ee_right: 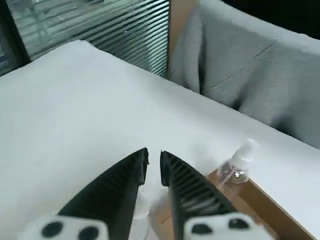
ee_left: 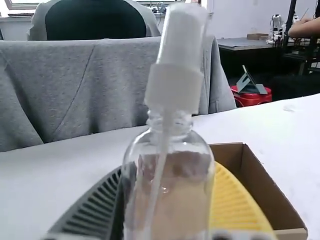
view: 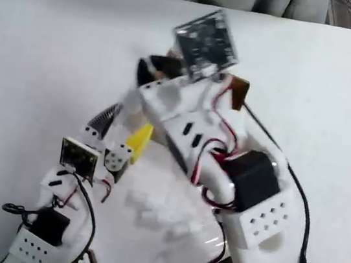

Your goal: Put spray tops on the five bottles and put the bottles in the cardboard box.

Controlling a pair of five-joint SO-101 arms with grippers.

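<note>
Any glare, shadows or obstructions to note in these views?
High view: the arms hide most of the cardboard box; the table evenly lit, no hard shadows. Left wrist view: the clear bottle in the left gripper blocks the centre. Right wrist view: bright blinds, no glare on the table.

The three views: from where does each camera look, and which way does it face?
High view: fixed above, looking down on the white table; left arm and right arm show.
Left wrist view: on the left wrist, facing along the left claw, which grips a bottle.
Right wrist view: on the right wrist, facing over the right claw across the table.
Shared: both wrist views show the cardboard box.
</note>
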